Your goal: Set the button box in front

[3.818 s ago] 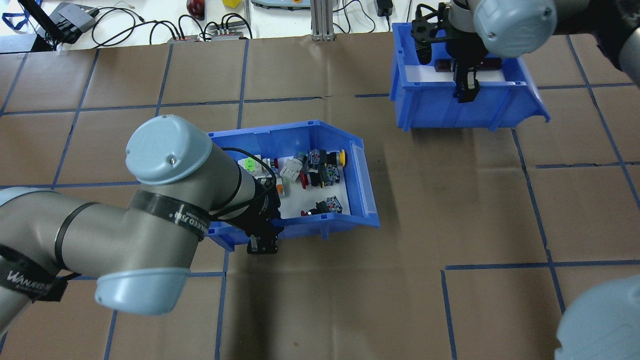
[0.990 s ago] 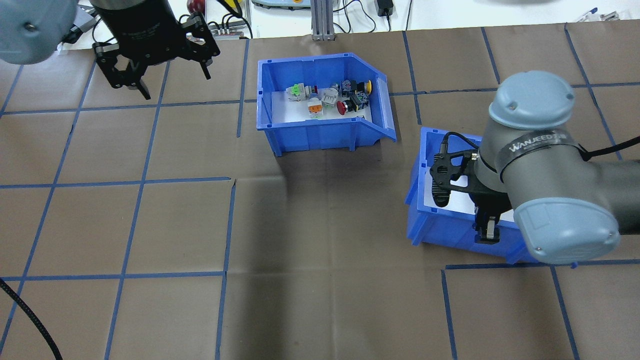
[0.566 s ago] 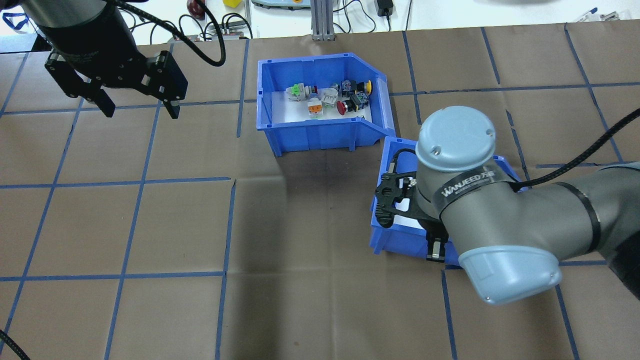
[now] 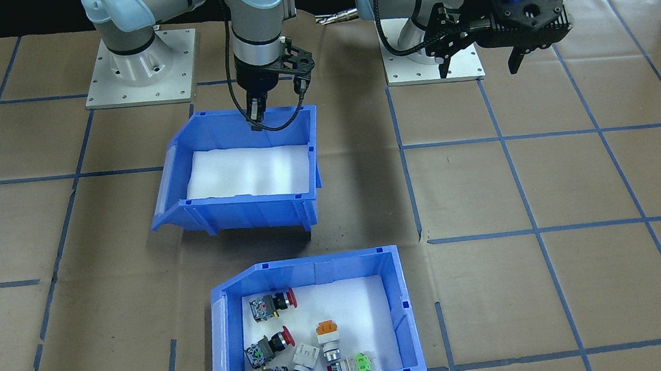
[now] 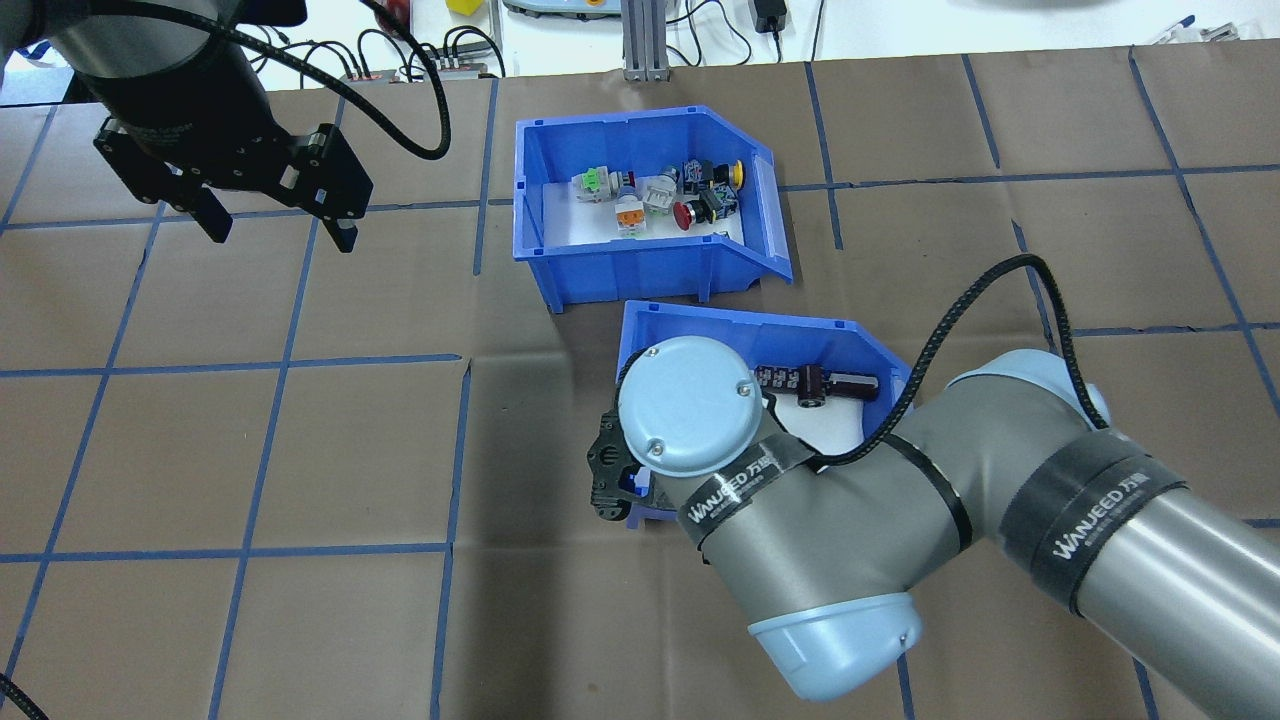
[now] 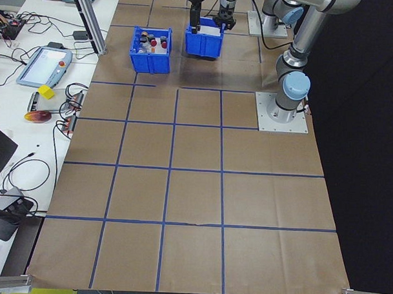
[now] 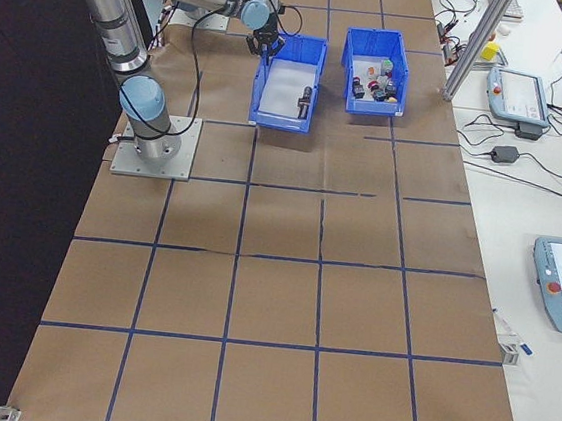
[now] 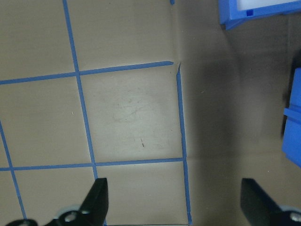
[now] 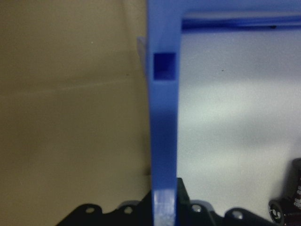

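Note:
The button box (image 5: 620, 268) is a blue bin with a white liner and several coloured push-buttons (image 5: 660, 195). It stands alone near the far side of the table, seen at the bottom of the front-facing view (image 4: 302, 269). Just behind it on the robot's side is a second blue bin (image 5: 745, 325) with dark cylinders (image 5: 820, 385). My right gripper (image 4: 256, 121) is shut on that bin's rear wall (image 9: 164, 141). My left gripper (image 5: 280, 235) hangs open and empty above bare paper (image 8: 131, 108), well to the left of both bins.
Brown paper with a blue tape grid covers the table. Cables, boxes and an aluminium post (image 5: 640, 40) line the far edge. The two arm bases (image 4: 140, 70) (image 4: 434, 64) sit on the robot's side. Teach pendants (image 7: 519, 95) lie on the white bench.
The right arm has dragged the second bin leftward until it sits right behind the button box. The left gripper, which earlier held the button box, has hardly moved in the last half second.

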`<state>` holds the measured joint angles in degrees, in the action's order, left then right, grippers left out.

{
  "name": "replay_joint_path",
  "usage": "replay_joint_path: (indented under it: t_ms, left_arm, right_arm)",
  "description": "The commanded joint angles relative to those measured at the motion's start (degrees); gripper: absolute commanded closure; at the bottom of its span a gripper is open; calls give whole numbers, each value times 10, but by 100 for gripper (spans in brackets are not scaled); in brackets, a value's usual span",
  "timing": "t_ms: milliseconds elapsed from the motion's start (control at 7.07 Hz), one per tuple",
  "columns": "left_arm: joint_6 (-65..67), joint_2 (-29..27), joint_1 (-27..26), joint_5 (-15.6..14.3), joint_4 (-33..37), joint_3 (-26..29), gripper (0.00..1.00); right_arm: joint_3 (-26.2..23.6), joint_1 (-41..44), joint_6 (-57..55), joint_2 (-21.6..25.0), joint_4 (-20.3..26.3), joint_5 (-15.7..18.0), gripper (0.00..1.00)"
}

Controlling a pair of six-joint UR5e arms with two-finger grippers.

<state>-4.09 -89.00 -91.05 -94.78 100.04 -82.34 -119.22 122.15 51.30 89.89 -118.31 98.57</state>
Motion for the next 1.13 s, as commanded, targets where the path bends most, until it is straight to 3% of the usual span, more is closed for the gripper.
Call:
replay_joint_path:
  t_ms: [0,566,707,848,990]
  left_arm:
    - [4,-5,-5,4,-3,13,1]
    - [4,-18,-4,39,-2,8,1]
    - [4,-18,-4,39,-2,6,1]
    - [3,-15,-4,38,-2,3,1]
    - [3,-14,-4,36,-2,3,1]
  right_arm:
    - [2,15,8,-9,-3,0,93]
    - [0,20,63,-10,-3,0,87]
    - [0,20,54,-11,-4,-4,33]
    - [0,19,53,-6,-3,-2,0]
    - [6,15,53,-5,-1,-1,0]
